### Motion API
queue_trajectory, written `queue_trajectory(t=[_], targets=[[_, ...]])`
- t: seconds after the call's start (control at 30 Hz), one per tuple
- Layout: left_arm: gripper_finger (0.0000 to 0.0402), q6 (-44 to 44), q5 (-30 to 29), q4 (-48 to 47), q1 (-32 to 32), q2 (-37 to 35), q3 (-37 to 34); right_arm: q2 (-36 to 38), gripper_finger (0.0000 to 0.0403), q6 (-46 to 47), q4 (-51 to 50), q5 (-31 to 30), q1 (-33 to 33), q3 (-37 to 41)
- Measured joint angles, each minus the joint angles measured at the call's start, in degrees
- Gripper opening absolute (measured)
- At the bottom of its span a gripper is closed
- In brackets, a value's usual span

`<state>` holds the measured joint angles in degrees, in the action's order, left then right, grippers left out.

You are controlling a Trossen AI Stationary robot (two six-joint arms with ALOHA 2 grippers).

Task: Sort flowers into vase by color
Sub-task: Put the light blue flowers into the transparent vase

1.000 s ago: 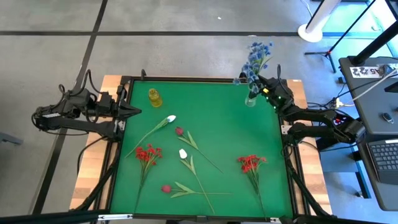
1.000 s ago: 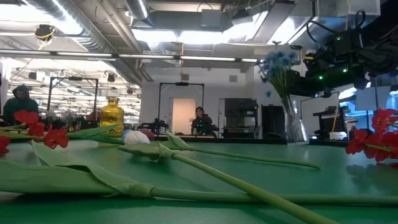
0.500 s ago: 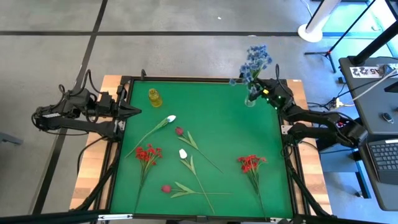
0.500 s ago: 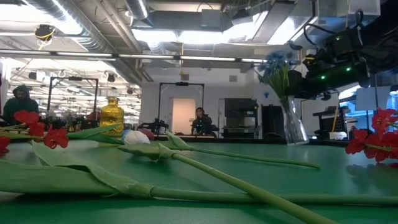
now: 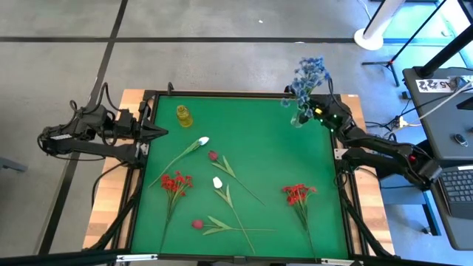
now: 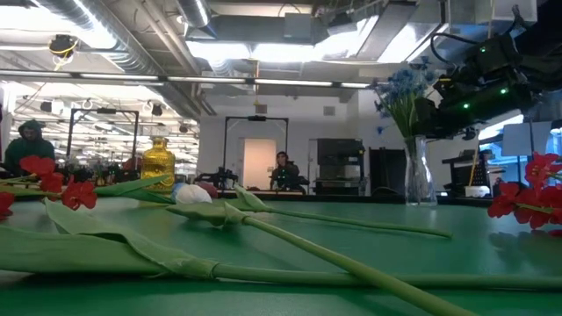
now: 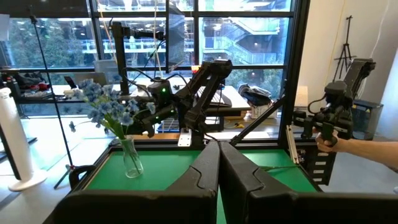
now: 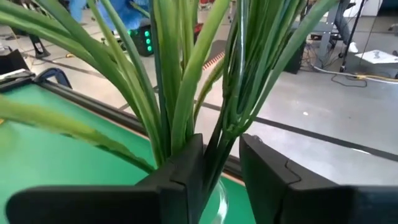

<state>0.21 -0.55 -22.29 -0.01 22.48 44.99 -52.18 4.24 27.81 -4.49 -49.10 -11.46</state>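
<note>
The green felt-covered table [image 5: 273,151] lay bare through its far middle and along the right edge below the clear glass vase of blue flowers [image 5: 299,114] (far-right corner). A small yellow glass bottle [image 5: 183,115] stood near the far-left corner. Loose red and white artificial stems [image 5: 222,188] cluttered the near half.

Blue flowers [image 5: 307,75] upright in clear vase [image 5: 299,117]

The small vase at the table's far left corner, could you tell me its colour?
Yellow-gold vase; it shows best in the low view.
</note>
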Motion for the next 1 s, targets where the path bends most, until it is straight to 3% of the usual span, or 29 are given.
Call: queue_trajectory(t=[0.53, 1.0], targets=[[0.0, 0.0, 0.01, 0.0, -0.02, 0.0, 0.0, 10.01, 0.0111, 0.14, -12.72, 4.31, -0.02, 0.17], [0.0, 0.0, 0.0, 0.01, -0.02, 0.0, 0.0, 10.83, 0.0259, 0.26, -13.53, 2.29, -0.04, 0.2]])
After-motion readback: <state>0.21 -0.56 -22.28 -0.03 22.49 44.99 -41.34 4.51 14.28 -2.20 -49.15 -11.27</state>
